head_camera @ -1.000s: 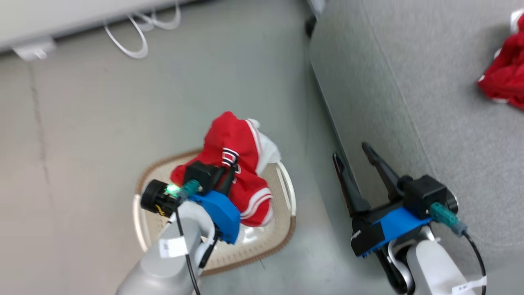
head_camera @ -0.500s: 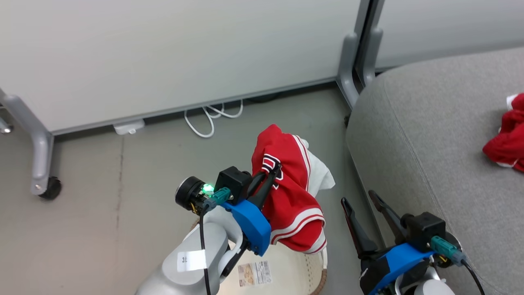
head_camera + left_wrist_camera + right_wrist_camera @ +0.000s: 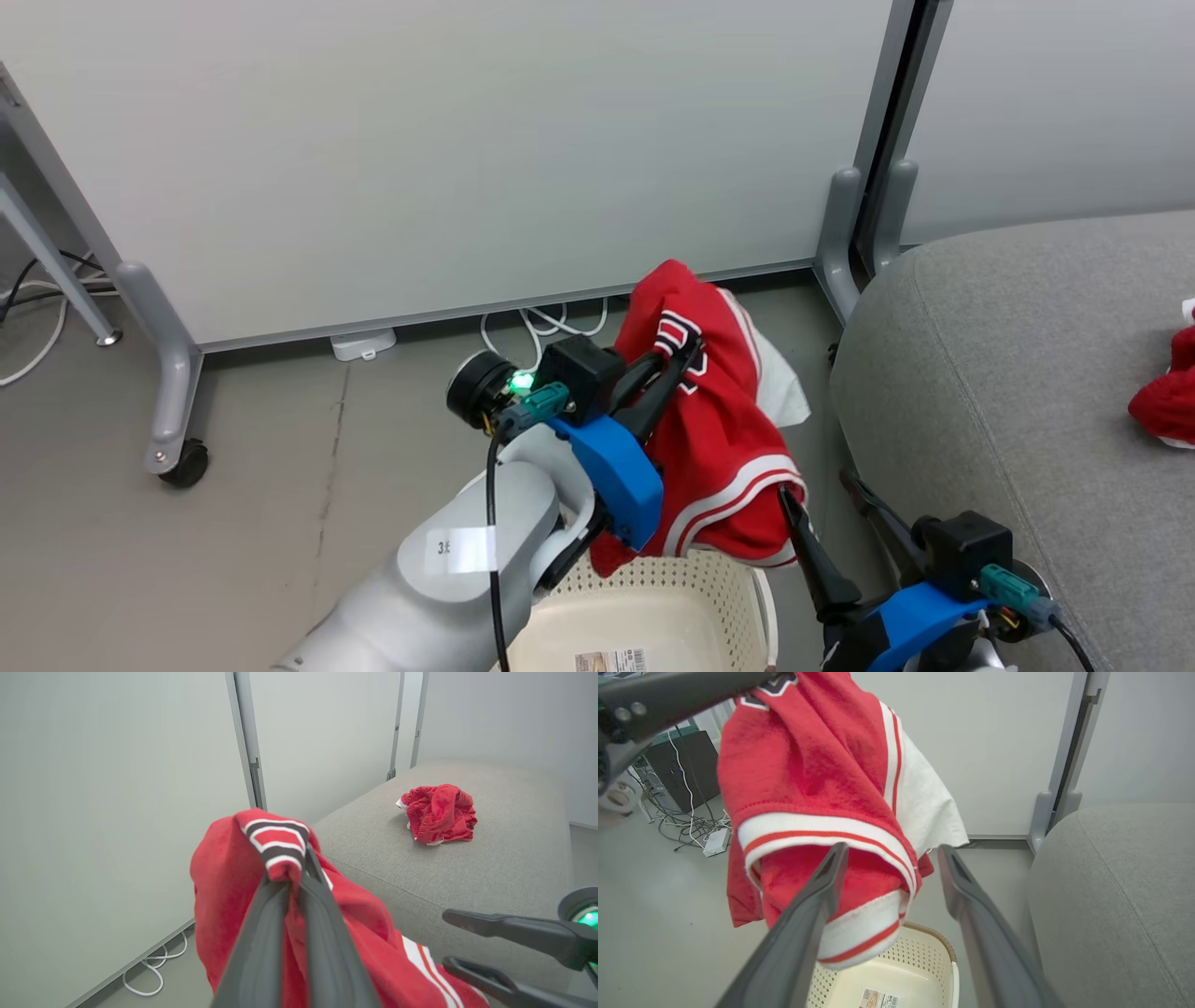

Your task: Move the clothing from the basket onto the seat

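Since second ago: red garment point(image 3: 719, 439) lifted out of basket point(image 3: 695, 571); head camera also tilted up. Left gripper point(image 3: 686, 347) clamped on fold by black-white lettering, cloth hanging above basket rim. Right gripper point(image 3: 814, 485) fingers spread, empty, just beside hanging hem, at left edge of seat point(image 3: 1008, 373). Behind: partition panel point(image 3: 467, 159), white cable point(image 3: 541, 327), caster point(image 3: 182, 464). Left wrist view gives second garment point(image 3: 439, 812) bunched whole on seat; head view catches just its edge. Right wrist view: label point(image 3: 878, 997) on basket floor.
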You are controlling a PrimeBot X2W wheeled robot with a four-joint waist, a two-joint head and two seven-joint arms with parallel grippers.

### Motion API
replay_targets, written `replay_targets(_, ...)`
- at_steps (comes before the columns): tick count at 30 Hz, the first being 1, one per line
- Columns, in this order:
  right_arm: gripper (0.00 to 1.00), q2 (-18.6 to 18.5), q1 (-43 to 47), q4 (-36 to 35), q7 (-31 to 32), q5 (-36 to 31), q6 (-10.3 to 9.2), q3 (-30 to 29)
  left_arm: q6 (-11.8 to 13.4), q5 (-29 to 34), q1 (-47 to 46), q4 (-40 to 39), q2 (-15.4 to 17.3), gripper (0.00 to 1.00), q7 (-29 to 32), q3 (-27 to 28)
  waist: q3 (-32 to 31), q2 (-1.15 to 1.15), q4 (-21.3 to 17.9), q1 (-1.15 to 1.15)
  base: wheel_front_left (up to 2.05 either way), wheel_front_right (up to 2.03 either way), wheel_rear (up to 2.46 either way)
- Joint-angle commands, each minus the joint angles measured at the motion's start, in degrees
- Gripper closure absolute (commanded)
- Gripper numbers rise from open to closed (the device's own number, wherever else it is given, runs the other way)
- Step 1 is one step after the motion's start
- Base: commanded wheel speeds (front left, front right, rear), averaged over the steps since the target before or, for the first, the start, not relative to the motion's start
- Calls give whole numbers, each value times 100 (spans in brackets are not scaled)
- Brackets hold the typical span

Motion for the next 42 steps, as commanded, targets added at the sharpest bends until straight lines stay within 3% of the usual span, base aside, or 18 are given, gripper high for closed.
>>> replay_targets(1, 0, -7, 82, -22, 14, 32, 2, 10, 26, -94, -147, -36, -2, 100, -15, -93, -41, -1, 23, 1, 0, 0, 0)
replay_targets(13, 0, -7, 153, -50, 12, 55, 1, 37, 190, -624, -352, -26, -3, 100, -26, -593, -93, -1, 2, 1, 0, 0, 0)
replay_targets(27, 0, -7, 130, -8, 68, 65, 2, 94, 277, -772, -426, -124, -3, 100, -31, -674, 57, -1, 3, 1, 0, 0, 0)
replay_targets(42, 0, -7, -827, 718, 108, 32, 1, 377, 258, -802, -421, -220, -3, 100, -32, -721, 149, -1, 40, 1, 0, 0, 0)
